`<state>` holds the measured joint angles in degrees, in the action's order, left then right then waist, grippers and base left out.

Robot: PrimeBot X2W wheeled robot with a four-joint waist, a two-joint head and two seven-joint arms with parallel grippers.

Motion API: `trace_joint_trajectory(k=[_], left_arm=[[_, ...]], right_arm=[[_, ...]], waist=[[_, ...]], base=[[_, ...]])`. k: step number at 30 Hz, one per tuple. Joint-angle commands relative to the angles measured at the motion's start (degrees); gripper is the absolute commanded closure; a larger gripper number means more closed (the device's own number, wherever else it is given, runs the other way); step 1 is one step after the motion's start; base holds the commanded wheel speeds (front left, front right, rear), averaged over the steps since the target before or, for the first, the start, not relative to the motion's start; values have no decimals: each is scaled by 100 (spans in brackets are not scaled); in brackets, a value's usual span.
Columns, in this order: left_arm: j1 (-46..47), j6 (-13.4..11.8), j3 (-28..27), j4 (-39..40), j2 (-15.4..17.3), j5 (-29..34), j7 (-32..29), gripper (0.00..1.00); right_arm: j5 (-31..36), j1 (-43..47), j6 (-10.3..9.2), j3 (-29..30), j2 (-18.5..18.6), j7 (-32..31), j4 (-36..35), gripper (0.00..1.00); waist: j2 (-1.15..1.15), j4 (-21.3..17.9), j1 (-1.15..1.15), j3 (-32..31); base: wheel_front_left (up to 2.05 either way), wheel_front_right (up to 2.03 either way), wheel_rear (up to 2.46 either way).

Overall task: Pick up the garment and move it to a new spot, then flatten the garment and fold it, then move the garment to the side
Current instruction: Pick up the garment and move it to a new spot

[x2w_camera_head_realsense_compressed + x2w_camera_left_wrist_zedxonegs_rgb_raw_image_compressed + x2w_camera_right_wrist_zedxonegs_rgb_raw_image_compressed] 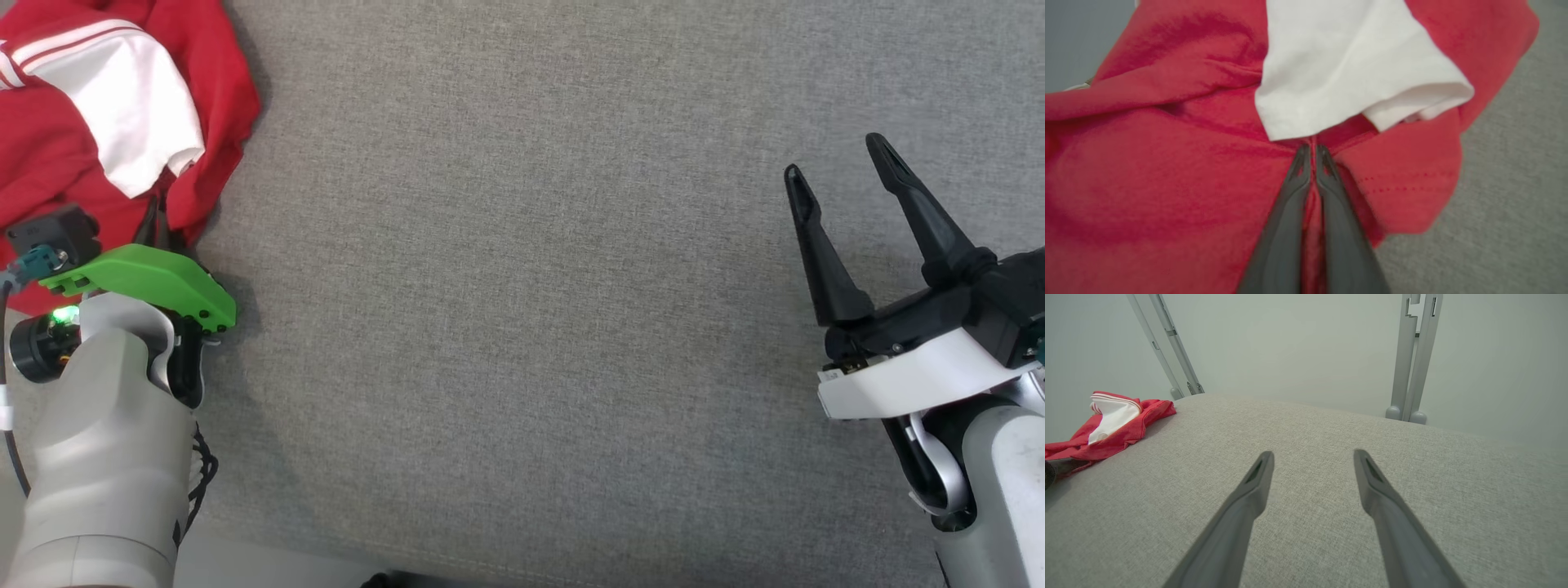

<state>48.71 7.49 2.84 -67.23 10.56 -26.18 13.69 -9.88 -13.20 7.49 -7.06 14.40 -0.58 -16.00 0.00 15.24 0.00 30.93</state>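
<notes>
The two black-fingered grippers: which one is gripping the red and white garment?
The left gripper, shut on the garment; the right gripper stands open over grey fabric.

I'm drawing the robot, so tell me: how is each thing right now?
shirt: crumpled in a heap, one red fold pinched.
left gripper: shut on the shirt.
right gripper: open, holding nothing, over the grey table.
</notes>
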Motion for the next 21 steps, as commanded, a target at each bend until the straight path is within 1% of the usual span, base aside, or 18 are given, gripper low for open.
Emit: trace_joint_trajectory(k=[1,3,5,6,9,11,16,21], left_arm=[[-163,-2,69,-116,13,57,-23,100],[-157,-6,52,69,147,83,88,100],[-184,-79,-3,361,280,146,151,100],[-210,-133,-55,661,347,206,159,100],[-554,-301,-211,1512,388,413,147,100],[-828,-423,-358,2190,396,524,148,100],[-1537,-586,-512,3565,324,814,149,100],[-2442,-717,-344,4910,117,1023,116,100]], right_arm=[[31,47,0,16,18,42,2,0],[47,93,0,36,21,72,14,0],[53,154,0,54,8,106,28,0],[46,181,0,77,0,120,29,0],[46,318,0,148,-29,156,42,0],[20,426,0,176,-62,198,64,0],[-41,696,0,210,-171,259,84,0],[-95,999,0,226,-292,275,69,0]], waist=[[0,18,0,-159],[0,13,0,-317],[0,-4,0,-501],[0,-10,0,-607],[0,-31,0,-910],[0,-88,0,-1171],[0,-283,0,-1684],[0,-594,0,-2084]], base=[[0,0,0],[0,0,0],[0,0,0],[0,0,0],[0,0,0],[0,0,0],[0,0,0],[0,0,0]])
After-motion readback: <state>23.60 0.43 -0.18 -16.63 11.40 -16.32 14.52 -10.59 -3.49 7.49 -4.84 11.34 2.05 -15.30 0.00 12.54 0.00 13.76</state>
